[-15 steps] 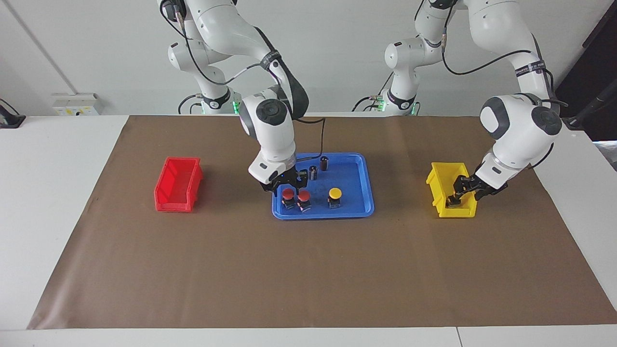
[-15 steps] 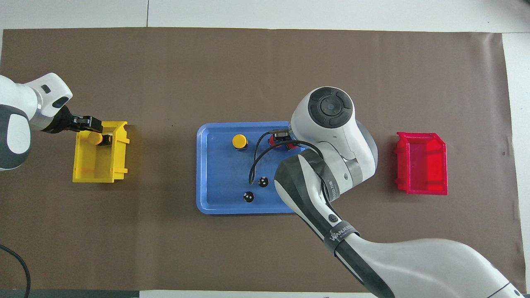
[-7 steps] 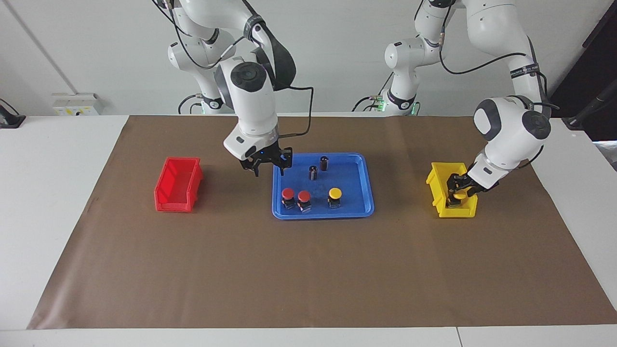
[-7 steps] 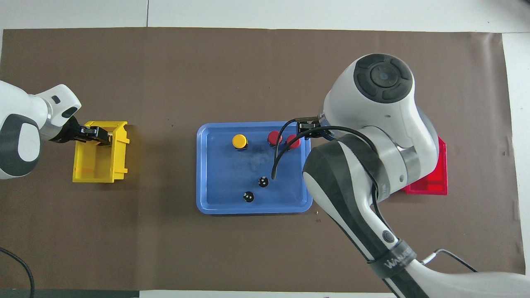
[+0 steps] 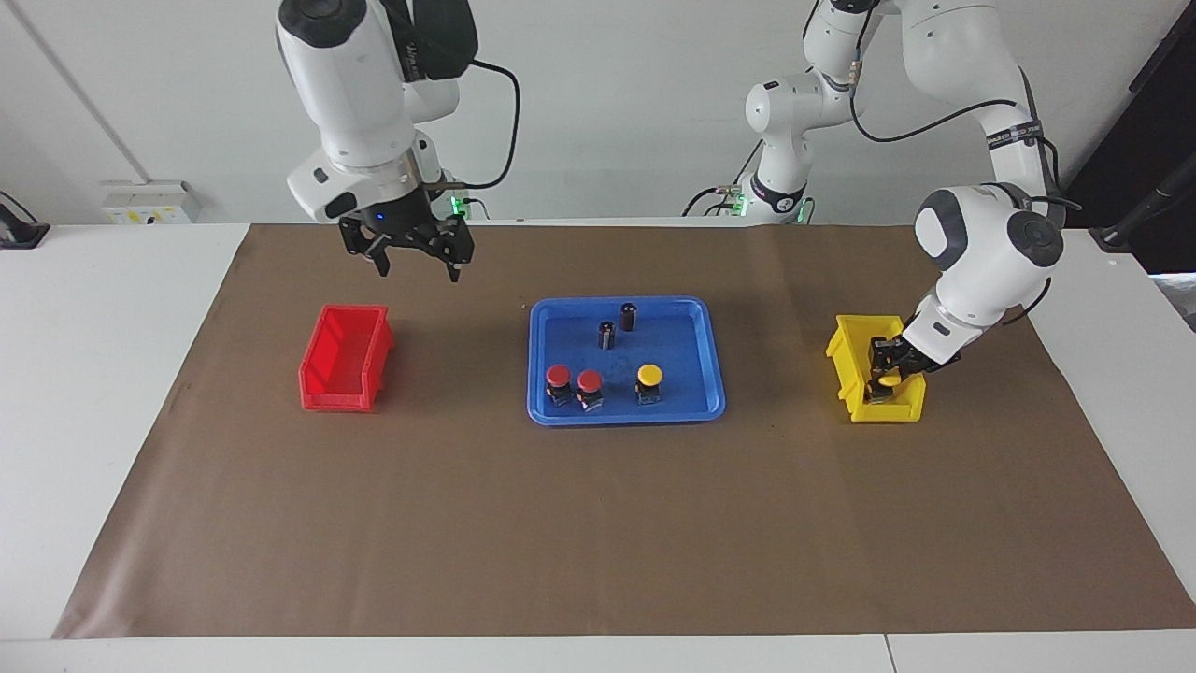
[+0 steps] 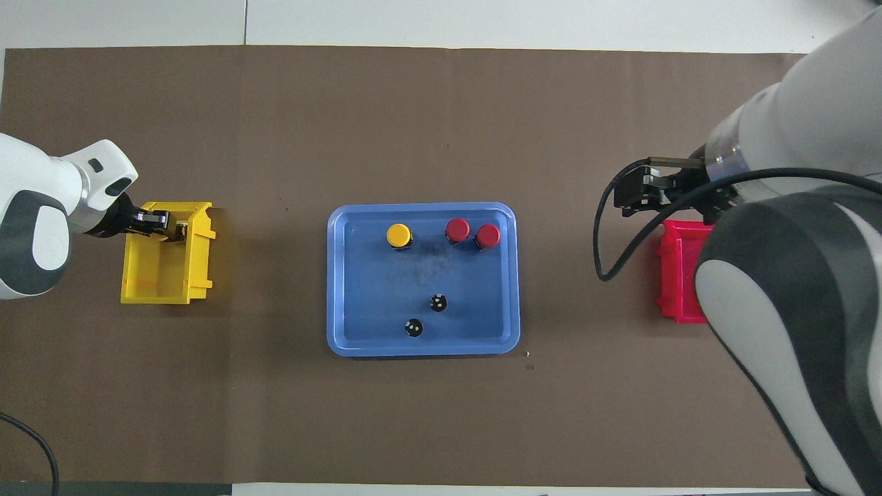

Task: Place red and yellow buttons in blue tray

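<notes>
Red plastic comes first: the small red bin point(image 5: 344, 360) sits toward the right arm's end of the bench. The right tool point(image 5: 416, 266) hangs high over the brown paper point(image 5: 598, 523) beside it, fingers spread and carrying nothing, so I let that arm wait. Next is the blue tray point(image 5: 696, 322), wide and shallow with a low rim, at the middle of the bench. Three buttons stand upright along its edge farther from the robots: two red buttons point(image 5: 558, 376) just beside each other and one yellow button point(image 5: 649, 375) a little apart, each a round mushroom cap on a stubby black body. Two dark cylinders point(image 5: 628, 315) stand nearer the robots in the same tray. Last is the yellow bin point(image 5: 850, 360) toward the left arm's end, where the left tool point(image 5: 883, 369) reaches inside, clenched on the last yellow button point(image 5: 886, 379). I judge the step in hand to be lifting it out. I would raise it straight up until the black body clears the bin's wall, since a slanted pull could snag and drag the bin. Then I would carry it over bare tray floor beside the yellow one, and release only once its base rests flat.
</notes>
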You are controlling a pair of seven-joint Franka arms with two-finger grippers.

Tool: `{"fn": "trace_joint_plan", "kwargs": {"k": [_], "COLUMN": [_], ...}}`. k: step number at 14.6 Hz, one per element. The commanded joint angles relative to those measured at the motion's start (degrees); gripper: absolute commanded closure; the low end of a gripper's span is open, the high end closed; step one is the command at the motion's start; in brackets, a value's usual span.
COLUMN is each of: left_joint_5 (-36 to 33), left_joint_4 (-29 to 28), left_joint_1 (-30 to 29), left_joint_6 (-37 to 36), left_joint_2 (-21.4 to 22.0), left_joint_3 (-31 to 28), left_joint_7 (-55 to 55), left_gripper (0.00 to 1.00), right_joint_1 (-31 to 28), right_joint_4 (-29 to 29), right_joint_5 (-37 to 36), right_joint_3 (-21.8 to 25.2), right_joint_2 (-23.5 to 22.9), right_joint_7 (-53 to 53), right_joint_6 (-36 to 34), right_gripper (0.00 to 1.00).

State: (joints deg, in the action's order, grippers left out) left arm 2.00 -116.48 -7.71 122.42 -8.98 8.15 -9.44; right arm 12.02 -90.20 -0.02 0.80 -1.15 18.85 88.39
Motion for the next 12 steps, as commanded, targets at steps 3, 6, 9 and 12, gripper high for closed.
{"fn": "trace_joint_plan", "kwargs": {"k": [3, 6, 9, 12], "left_joint_5": [-0.9, -1.0, -0.5, -0.1], "left_joint_4": [5.8, 11.5, 12.2, 11.5], "left_joint_1": [1.6, 5.0, 10.5, 20.7], "left_joint_6": [-12.3, -21.9, -24.3, -18.4], "left_joint_2": [3.7, 7.1, 9.7, 8.4], "left_joint_3": [0.2, 0.2, 0.6, 0.8], "left_joint_7": [1.2, 4.5, 11.6, 22.8], "left_gripper": [0.91, 0.90, 0.89, 0.89], "right_joint_1": [-10.7, -13.9, -15.0, -16.0], "right_joint_4": [-1.3, -5.1, -5.2, -5.0], "right_joint_5": [-3.2, -3.1, -3.1, -3.0], "right_joint_3": [-0.5, -1.1, -1.1, -1.1], "right_joint_2": [1.7, 4.1, 4.3, 3.9], "right_joint_7": [-15.9, -18.3, -18.5, -18.8], "right_joint_6": [-2.4, -3.0, -2.9, -2.8], "right_gripper": [0.00, 0.00, 0.00, 0.00]}}
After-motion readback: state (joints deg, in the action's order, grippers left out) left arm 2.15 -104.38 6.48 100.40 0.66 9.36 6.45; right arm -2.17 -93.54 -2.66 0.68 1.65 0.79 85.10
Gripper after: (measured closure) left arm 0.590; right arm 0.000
